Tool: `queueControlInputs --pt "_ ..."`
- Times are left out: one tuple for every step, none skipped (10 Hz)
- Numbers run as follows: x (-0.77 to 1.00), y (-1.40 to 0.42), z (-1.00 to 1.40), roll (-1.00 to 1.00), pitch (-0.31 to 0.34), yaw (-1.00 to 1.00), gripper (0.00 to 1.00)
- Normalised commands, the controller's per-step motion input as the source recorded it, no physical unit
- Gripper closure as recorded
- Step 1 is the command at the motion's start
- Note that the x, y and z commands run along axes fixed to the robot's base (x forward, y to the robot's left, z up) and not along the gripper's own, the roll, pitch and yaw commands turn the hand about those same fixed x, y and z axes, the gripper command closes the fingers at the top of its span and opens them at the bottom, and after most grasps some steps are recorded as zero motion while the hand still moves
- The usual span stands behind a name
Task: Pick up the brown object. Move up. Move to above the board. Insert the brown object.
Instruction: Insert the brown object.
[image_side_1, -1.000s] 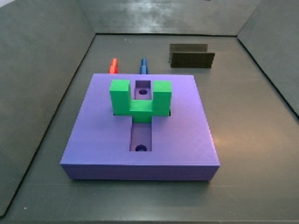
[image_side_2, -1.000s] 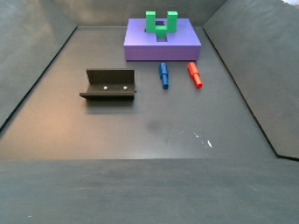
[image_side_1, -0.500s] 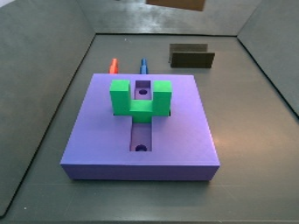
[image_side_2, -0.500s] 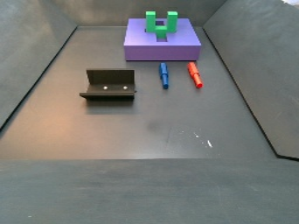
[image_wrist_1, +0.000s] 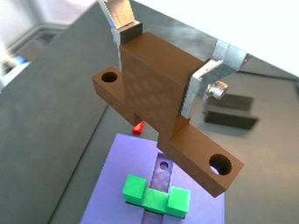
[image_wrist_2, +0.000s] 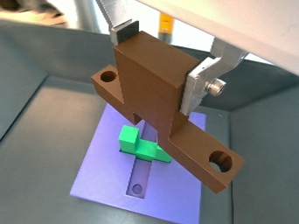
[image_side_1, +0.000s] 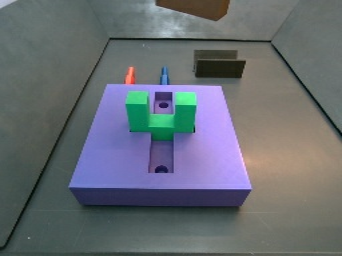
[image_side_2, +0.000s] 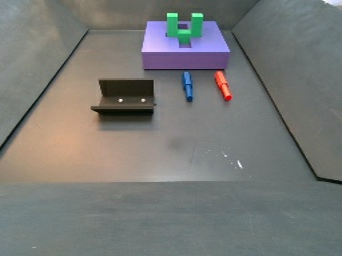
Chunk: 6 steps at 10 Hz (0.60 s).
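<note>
My gripper (image_wrist_1: 163, 51) is shut on the brown object (image_wrist_1: 149, 83), a wooden T-shaped piece with round holes near its bar's ends. One silver finger (image_wrist_1: 118, 16) presses each side of its thick stem, also in the wrist view (image_wrist_2: 162, 54). The piece (image_wrist_2: 149, 80) hangs high over the board (image_wrist_2: 100, 166), a purple slab with a central slot and a green U-shaped block (image_wrist_2: 140, 145). In a side view only a corner of the brown object (image_side_1: 197, 7) shows at the top edge, above and behind the board (image_side_1: 214, 160); the gripper is out of frame there.
The dark fixture (image_side_1: 219, 65) stands behind the board; it also shows in a side view (image_side_2: 124, 97). A red peg (image_side_2: 222, 86) and a blue peg (image_side_2: 187, 85) lie on the floor behind the board (image_side_2: 187, 52), beside the fixture. Grey walls ring the floor.
The brown object has come into a side view at the top edge and sunk a little further into frame. Board, pegs and fixture have not moved.
</note>
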Motion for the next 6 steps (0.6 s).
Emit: queueControlInputs --pt "0.00 0.00 0.00 0.00 -0.027 -1.00 1.00" --pt "0.00 0.00 0.00 0.00 -0.027 -1.00 1.00" --pt "0.00 0.00 -0.07 -0.01 -0.049 -1.00 1.00" --pt "0.00 -0.01 -0.16 -0.11 -0.130 -1.00 1.00" --pt "-0.04 -0.05 -0.19 -0.20 -0.261 -0.92 1.00" --pt "-0.07 -0.05 -0.19 -0.23 -0.287 -0.90 1.00"
